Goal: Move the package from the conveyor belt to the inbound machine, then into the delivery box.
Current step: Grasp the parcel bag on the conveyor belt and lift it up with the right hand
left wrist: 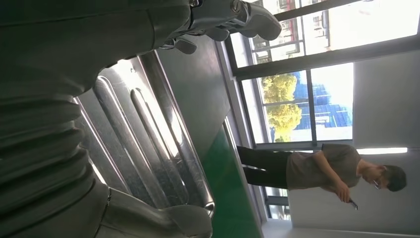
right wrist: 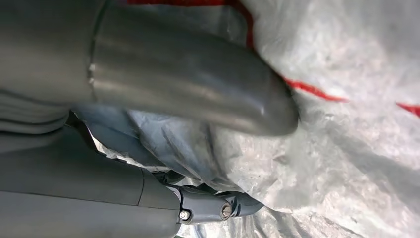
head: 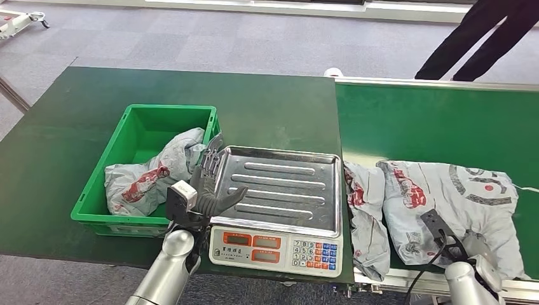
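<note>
Head view: the left hand (head: 213, 184) is hovering with fingers spread, holding nothing, at the scale pan (head: 279, 190) edge. The right hand (head: 454, 251) is reaching onto the grey package (head: 457, 200) on the conveyor belt (head: 432, 121).

Right wrist view: the thumb (right wrist: 198, 84) and fingers (right wrist: 208, 206) are closing on the package film (right wrist: 346, 148), directly ahead.

Judgement: the right hand is nearer.

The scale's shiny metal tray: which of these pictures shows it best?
The head view: the steel tray shows whole, ribbed and bare, above the scale's keypad, with the left hand at its edge. The left wrist view catches only a close slice of the tray's ribs. The right wrist view shows a grey package instead.
</note>
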`<action>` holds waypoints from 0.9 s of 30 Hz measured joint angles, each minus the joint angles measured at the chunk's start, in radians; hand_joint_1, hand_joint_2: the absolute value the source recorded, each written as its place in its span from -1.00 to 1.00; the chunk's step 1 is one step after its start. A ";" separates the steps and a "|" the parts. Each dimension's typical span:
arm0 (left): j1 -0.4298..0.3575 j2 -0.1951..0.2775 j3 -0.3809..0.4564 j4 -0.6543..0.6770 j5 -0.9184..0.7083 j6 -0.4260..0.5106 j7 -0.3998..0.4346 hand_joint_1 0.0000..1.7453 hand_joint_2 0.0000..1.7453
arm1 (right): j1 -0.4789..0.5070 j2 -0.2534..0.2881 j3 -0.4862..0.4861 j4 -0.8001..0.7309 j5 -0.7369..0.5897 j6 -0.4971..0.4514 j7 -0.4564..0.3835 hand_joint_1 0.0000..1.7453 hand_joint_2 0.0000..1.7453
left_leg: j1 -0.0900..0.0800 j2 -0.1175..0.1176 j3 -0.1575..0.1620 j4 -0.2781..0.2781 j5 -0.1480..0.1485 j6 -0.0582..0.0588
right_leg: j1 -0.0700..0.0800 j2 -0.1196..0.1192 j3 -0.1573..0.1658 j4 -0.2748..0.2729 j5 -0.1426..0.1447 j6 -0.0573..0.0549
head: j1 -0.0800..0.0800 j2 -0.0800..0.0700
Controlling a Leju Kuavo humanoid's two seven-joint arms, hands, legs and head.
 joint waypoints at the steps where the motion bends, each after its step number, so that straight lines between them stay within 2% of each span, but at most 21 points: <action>1: 0.000 0.000 0.000 0.000 0.001 0.000 0.000 -1.00 1.00 | 0.002 0.005 0.005 -0.011 0.002 0.002 -0.001 -1.00 1.00 | 0.000 0.000 0.000 0.000 0.000 0.000 | 0.000 0.000 0.000 0.000 0.000 0.000 | 0.000 0.000; 9: 0.004 0.001 0.000 0.001 0.010 0.010 0.000 -1.00 1.00 | 0.004 0.025 0.036 -0.055 -0.008 -0.013 -0.041 -0.98 1.00 | 0.000 0.000 0.000 0.000 0.000 0.000 | 0.000 0.000 0.000 0.000 0.000 0.000 | 0.000 0.000; 10: 0.004 0.001 0.000 0.001 0.010 0.012 0.000 -1.00 1.00 | 0.004 0.027 0.040 -0.057 -0.012 -0.018 -0.046 -0.56 1.00 | 0.000 0.000 0.000 0.000 0.000 0.000 | 0.000 0.000 0.000 0.000 0.000 0.000 | 0.000 0.000; 13: 0.004 0.001 0.000 0.001 0.011 0.013 0.000 -1.00 1.00 | 0.004 0.032 0.044 -0.064 -0.020 -0.025 -0.054 0.93 1.00 | 0.000 0.000 0.000 0.000 0.000 0.000 | 0.000 0.000 0.000 0.000 0.000 0.000 | 0.000 0.000; 14: 0.004 0.001 0.000 0.001 0.011 0.014 0.000 -1.00 1.00 | 0.005 0.033 0.044 -0.066 -0.023 -0.028 -0.058 1.00 1.00 | 0.000 0.000 0.000 0.000 0.000 0.000 | 0.000 0.000 0.000 0.000 0.000 0.000 | 0.000 0.000; 19: 0.004 0.002 0.000 0.000 0.011 0.019 0.000 -1.00 1.00 | 0.015 0.044 0.050 -0.101 -0.055 -0.062 -0.111 1.00 1.00 | 0.000 0.000 0.000 0.000 0.000 0.000 | 0.000 0.000 0.000 0.000 0.000 0.000 | 0.000 0.000; 27: 0.006 0.004 0.000 -0.002 0.011 0.021 0.000 -1.00 1.00 | 0.052 0.069 0.082 -0.215 -0.125 -0.047 -0.184 1.00 1.00 | 0.000 0.000 0.000 0.000 0.000 0.000 | 0.000 0.000 -0.001 0.000 0.000 0.000 | 0.000 0.000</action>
